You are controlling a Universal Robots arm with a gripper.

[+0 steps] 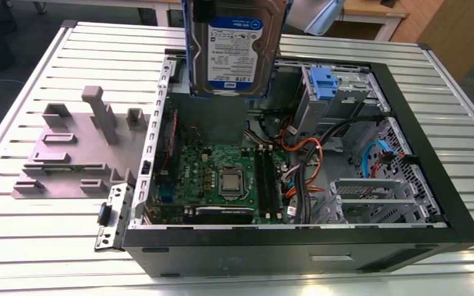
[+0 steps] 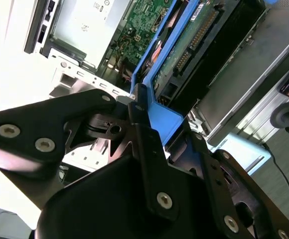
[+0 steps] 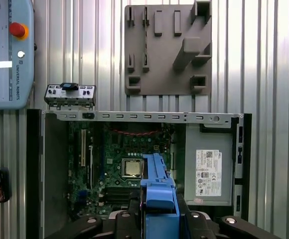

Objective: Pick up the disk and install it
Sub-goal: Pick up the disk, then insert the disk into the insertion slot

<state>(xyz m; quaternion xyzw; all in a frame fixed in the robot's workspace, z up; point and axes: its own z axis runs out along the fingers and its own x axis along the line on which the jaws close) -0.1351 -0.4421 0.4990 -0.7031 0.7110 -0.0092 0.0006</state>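
Heads up, your claw (image 2: pixel 164 119) is clamped tight on the blue-framed flat silver hard-drive disk (image 1: pixel 235 49), which hangs long axis vertical below it, over the open black computer case (image 1: pixel 261 250), at its far edge in the exterior view.

The shiny desk (image 1: pixel 23 234) has long grooves. An open computer box (image 1: pixel 303 250) sits on it, and a grey block (image 1: pixel 72 157) with pegs lies just beside it.
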